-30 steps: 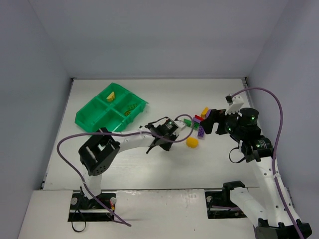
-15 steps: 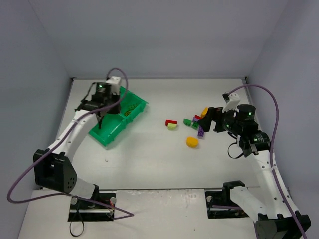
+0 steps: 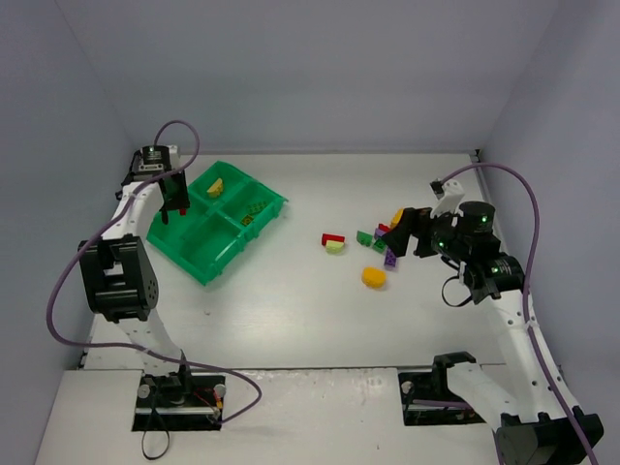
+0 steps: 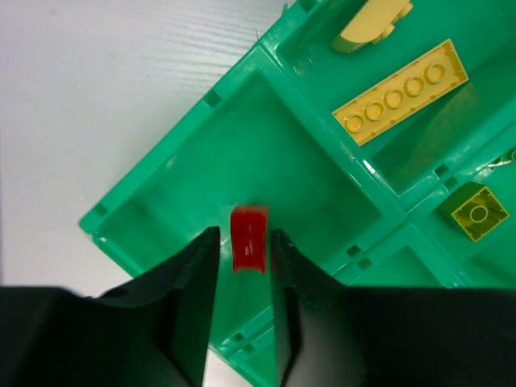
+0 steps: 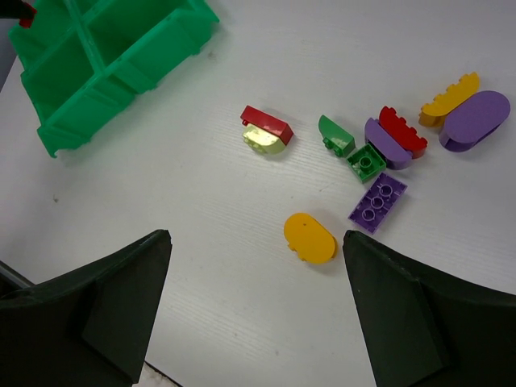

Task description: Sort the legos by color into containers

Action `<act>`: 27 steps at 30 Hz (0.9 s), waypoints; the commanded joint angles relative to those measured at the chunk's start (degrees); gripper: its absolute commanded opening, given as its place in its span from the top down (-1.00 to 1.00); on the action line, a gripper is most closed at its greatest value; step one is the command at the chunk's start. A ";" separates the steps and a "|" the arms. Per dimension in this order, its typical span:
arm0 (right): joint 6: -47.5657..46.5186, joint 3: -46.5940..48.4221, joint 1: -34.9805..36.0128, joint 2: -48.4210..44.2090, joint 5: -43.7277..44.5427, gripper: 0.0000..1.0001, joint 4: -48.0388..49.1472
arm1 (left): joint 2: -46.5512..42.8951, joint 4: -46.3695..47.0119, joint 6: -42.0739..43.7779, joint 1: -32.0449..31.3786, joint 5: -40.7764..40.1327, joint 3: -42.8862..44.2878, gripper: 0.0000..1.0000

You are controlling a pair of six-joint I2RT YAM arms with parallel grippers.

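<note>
Left gripper (image 4: 244, 235) hovering slightly parted, red lego (image 4: 249, 251) sitting between jaws, long axis running along them; right gripper (image 5: 256, 238) gaping wide

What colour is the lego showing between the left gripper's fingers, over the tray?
The lego brick is red. The left wrist view shows it best.

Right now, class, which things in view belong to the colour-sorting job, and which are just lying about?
Job: green tray; red brick over it; yellow bricks in the tray; loose bricks on the table.
Lying about: purple cables; arm base plate.
</note>
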 commanded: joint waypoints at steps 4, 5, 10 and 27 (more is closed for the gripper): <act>0.57 0.97 0.45 -1.69 0.35 -0.69 3.94 | -1.38 -0.84 -1.46 0.08 0.45 3.61 0.23; 0.65 0.97 0.45 -1.87 0.96 -0.69 3.94 | -1.90 -1.02 -1.81 -0.01 0.36 3.52 0.20; 0.83 0.88 0.45 -2.04 3.68 -0.69 4.03 | -5.85 -1.29 -2.51 -2.37 1.32 1.51 0.12; 7.68 1.06 -5.79 -1.96 23.28 -0.68 -0.45 | 3.95 3.47 14.43 -51.85 16.42 9.91 -0.17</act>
